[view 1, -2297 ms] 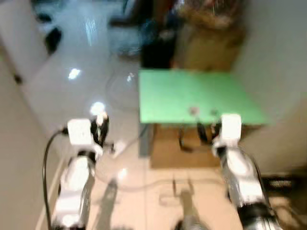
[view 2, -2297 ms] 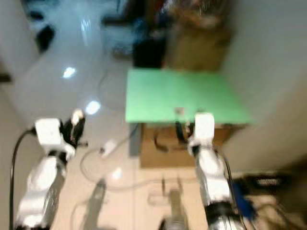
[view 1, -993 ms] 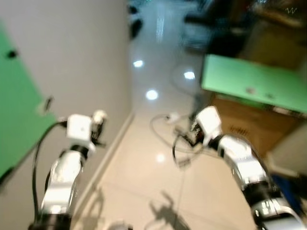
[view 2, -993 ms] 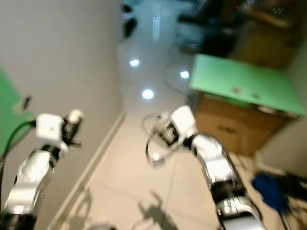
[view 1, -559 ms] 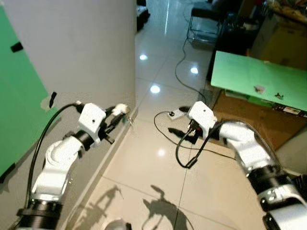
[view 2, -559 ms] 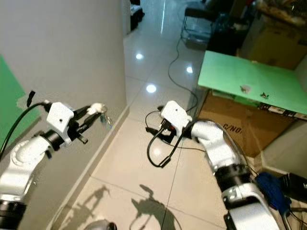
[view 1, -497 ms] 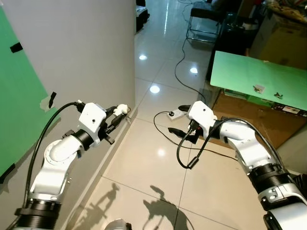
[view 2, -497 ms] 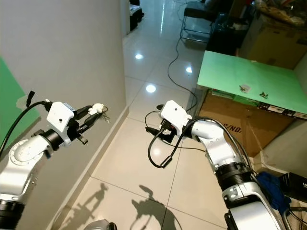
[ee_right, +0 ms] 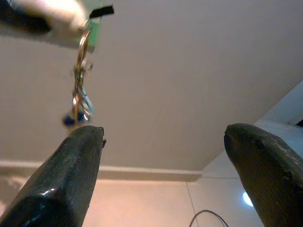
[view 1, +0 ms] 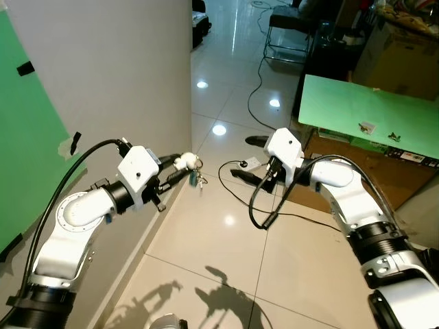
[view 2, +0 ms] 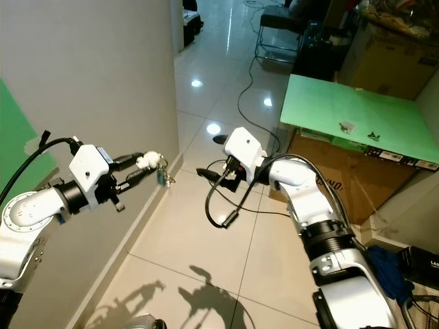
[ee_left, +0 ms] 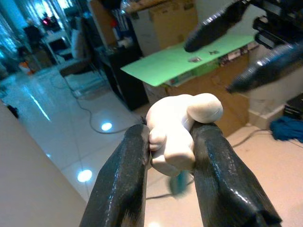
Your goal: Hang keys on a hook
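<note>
My left gripper (view 1: 180, 166) is clamped on the white charm (ee_left: 177, 132) of the keys (view 1: 196, 175); both fingers (ee_left: 124, 175) press its sides, and the key ring and a small blue-green tag dangle free just below it. So the pickup part is done, keys are in hand and held out in front of me, beside the beige wall (view 1: 123, 62) on my left.

My right gripper (view 1: 250, 175) is spread wide with nothing in it, aimed toward the hanging keys (ee_right: 79, 97), near them but not touching. A black cable (view 1: 264, 205) droops from that arm.

Left to do: the actual hanging. I can't pick out a hook in any view. The wall section next to the keys looks bare, and the green panel (view 1: 24, 137) further left shows just tape marks. The green table (view 1: 370, 113) with small items on it sits well off to my right. I judge the task roughly halfway: grasp secured, hook not yet located or reached.
</note>
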Controlling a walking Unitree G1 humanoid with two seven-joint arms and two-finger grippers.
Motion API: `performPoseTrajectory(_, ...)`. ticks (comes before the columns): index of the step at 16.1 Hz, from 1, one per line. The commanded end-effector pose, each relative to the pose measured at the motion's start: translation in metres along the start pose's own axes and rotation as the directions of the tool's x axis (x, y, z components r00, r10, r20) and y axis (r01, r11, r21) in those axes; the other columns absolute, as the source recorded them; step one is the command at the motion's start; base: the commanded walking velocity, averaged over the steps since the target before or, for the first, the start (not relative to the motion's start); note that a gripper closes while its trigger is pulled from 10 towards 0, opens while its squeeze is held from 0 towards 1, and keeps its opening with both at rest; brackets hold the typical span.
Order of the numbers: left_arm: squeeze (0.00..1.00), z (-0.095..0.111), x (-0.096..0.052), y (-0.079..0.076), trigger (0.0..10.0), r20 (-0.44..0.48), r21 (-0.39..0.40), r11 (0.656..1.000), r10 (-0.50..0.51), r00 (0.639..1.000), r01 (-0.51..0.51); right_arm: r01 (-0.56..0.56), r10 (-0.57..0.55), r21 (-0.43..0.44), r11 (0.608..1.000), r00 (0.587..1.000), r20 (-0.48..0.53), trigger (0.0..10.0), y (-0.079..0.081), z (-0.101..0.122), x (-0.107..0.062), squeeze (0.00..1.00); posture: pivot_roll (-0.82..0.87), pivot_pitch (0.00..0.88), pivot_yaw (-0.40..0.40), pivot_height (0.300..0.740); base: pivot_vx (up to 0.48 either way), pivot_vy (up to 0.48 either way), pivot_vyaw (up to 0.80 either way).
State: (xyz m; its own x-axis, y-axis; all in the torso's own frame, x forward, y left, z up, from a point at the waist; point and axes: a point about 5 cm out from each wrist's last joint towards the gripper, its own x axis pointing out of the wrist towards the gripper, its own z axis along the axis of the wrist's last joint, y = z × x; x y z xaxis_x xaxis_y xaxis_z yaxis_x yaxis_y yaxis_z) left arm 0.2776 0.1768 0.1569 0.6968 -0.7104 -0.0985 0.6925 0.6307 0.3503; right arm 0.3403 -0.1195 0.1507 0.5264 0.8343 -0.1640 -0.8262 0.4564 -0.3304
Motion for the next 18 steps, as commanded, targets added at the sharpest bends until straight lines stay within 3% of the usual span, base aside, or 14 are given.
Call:
performPoseTrajectory(1,0.0,0.006,0.001,-0.004,10.0,0.012,0.012,0.999,-0.034,0.999,0.034,0.037,-0.038,0.029,0.999,0.999,0.03,10.0,-0.004,0.002,-0.001,0.0,-0.03,0.0,-0.041,0.74,0.0,0.0,0.0)
performPoseTrajectory(2,0.0,0.007,0.001,-0.005,10.0,0.013,0.01,0.999,-0.035,0.999,0.035,0.036,-0.037,0.045,0.998,0.998,0.041,10.0,-0.004,0.003,0.0,0.0,-0.03,0.0,-0.042,0.74,0.0,0.0,0.0)
performPoseTrajectory(3,0.0,0.01,0.003,-0.006,10.0,0.019,0.003,0.999,-0.04,0.999,0.04,0.03,-0.045,0.148,0.989,0.995,0.094,10.0,-0.003,0.008,0.005,0.0,-0.03,0.0,-0.042,0.74,0.0,0.0,0.0)
performPoseTrajectory(4,0.0,0.011,0.004,-0.007,10.0,0.024,-0.003,0.999,-0.043,0.999,0.043,0.021,-0.043,0.194,0.981,0.993,0.113,10.0,-0.002,0.009,0.007,0.0,-0.03,0.0,-0.045,0.74,0.0,0.0,0.0)
performPoseTrajectory(6,0.0,0.012,0.008,-0.01,10.0,0.028,-0.014,0.998,-0.054,0.998,0.055,-0.017,-0.008,0.218,0.976,0.994,0.113,10.0,0.004,0.008,0.012,0.0,-0.03,0.0,-0.048,0.74,0.0,0.0,0.0)
performPoseTrajectory(12,0.0,0.012,0.017,-0.011,10.0,0.02,-0.041,0.998,-0.05,0.999,0.051,-0.138,0.128,0.199,0.97,0.99,0.065,10.0,0.025,0.002,0.022,0.0,-0.03,0.0,-0.051,0.74,0.0,0.0,0.0)
performPoseTrajectory(18,0.0,0.014,0.024,-0.01,10.0,0.036,-0.06,0.997,-0.046,0.998,0.048,-0.125,0.12,0.161,0.979,0.992,0.038,10.0,0.024,0.001,0.023,0.0,-0.03,0.0,-0.053,0.74,0.0,0.0,0.0)
